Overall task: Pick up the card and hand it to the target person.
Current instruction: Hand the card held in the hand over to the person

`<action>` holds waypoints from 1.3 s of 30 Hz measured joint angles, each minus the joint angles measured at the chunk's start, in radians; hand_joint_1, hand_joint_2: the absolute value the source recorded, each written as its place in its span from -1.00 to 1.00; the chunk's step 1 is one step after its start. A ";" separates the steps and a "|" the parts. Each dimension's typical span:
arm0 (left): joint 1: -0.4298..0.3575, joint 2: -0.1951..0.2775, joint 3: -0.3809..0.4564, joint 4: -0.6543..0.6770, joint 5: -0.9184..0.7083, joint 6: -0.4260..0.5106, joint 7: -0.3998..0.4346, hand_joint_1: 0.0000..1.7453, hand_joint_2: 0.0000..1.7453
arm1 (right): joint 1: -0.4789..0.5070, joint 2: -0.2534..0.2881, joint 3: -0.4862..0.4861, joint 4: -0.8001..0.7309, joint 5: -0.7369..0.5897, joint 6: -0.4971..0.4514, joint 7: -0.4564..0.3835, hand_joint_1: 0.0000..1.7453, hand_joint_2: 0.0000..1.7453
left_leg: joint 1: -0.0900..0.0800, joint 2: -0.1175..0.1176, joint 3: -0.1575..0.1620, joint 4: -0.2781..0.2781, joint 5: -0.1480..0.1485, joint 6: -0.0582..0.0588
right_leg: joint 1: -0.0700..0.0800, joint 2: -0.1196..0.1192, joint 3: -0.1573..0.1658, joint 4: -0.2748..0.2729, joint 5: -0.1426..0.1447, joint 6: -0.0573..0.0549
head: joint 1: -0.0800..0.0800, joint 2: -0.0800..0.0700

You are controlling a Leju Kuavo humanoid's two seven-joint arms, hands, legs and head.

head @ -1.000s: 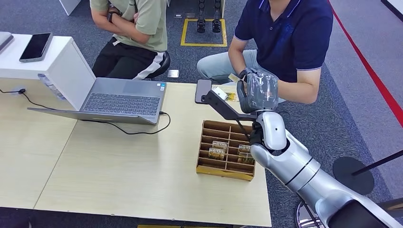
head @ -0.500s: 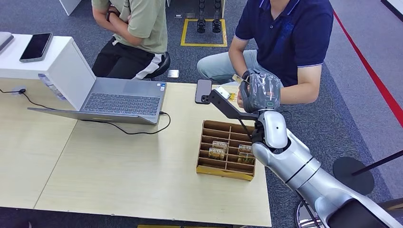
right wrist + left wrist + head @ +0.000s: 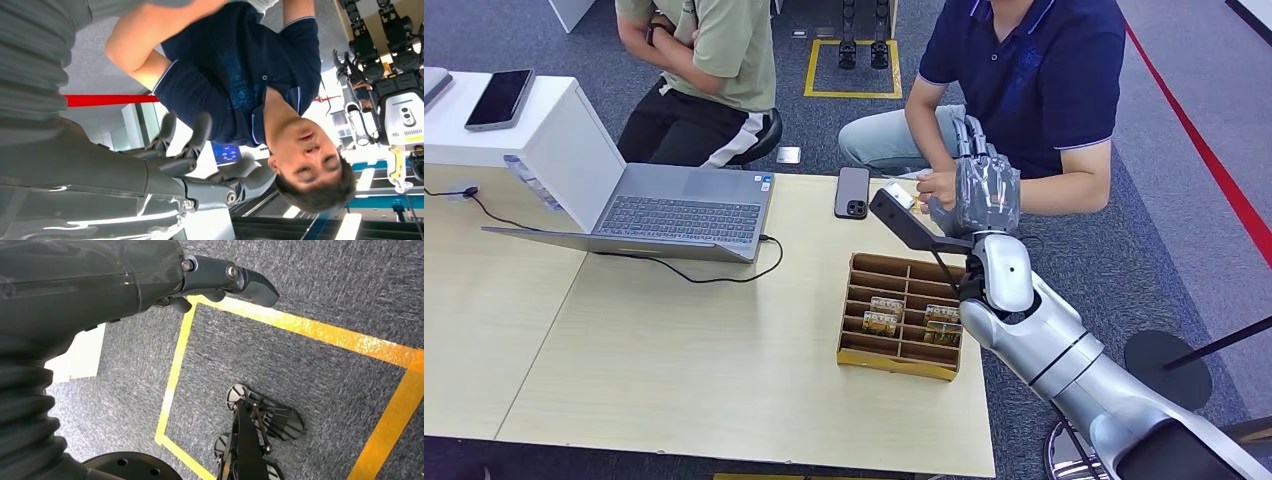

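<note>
My right hand point(image 3: 984, 185) is raised over the table's far edge in front of the person in the navy shirt point(image 3: 1034, 70). Its fingers point(image 3: 972, 135) point forward and slightly up, spread apart, and in the right wrist view the hand point(image 3: 192, 145) holds nothing. The person's hand point(image 3: 936, 187) is curled close against my hand; I cannot make out the card in it. More cards point(image 3: 886, 312) lie in the cardboard divider box point(image 3: 900, 360). My left hand point(image 3: 220, 282) hangs over the carpet with its thumb stretched out and nothing in it.
A dark phone point(image 3: 852, 191) lies on the table beside my right hand. An open laptop point(image 3: 674, 215) with its cable sits to the left, by a white box point(image 3: 554, 130) bearing another phone. A second person point(image 3: 709, 60) sits behind the laptop.
My right hand's fingers have uncurled and now stretch forward and slightly up. The card that showed at its fingertips is gone from there, and the person's hand has closed in beside my hand.
</note>
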 joint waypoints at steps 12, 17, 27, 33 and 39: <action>0.004 0.000 0.000 0.000 0.040 0.006 0.004 -1.00 -1.00 | 0.078 0.000 -0.051 -0.065 -0.507 -0.060 -0.133 -1.00 1.00 | 0.000 0.000 0.000 0.000 0.000 0.000 | 0.000 0.000 0.000 0.000 0.000 0.000 | 0.000 0.000; 0.007 0.000 0.001 0.000 0.065 0.013 0.005 -1.00 -1.00 | 0.165 -0.009 -0.081 -0.169 -0.929 -0.075 -0.278 -1.00 1.00 | 0.000 0.000 0.000 0.000 0.000 0.000 | 0.000 0.000 0.000 0.000 0.000 0.000 | 0.000 0.000; 0.014 0.000 0.003 0.000 0.100 0.026 -0.003 -1.00 -1.00 | 0.382 -0.093 -0.142 -0.425 -1.267 -0.041 -0.460 -1.00 1.00 | 0.000 0.000 0.000 0.000 0.000 0.000 | 0.000 0.000 0.000 -0.001 0.000 0.000 | 0.000 0.000; 0.017 0.000 0.005 0.000 0.115 0.034 -0.008 -1.00 -1.00 | 0.503 -0.144 -0.166 -0.552 -1.269 -0.031 -0.496 -1.00 1.00 | 0.000 0.000 0.000 0.000 -0.001 0.000 | 0.000 0.000 -0.001 -0.001 0.000 0.000 | 0.000 0.000; 0.017 0.000 0.015 0.000 0.129 0.035 -0.019 -1.00 -1.00 | 0.596 -0.172 -0.168 -0.633 -1.269 -0.043 -0.523 -1.00 1.00 | 0.000 0.000 0.000 0.000 -0.001 0.000 | 0.000 0.000 -0.001 -0.001 0.000 0.000 | 0.000 0.000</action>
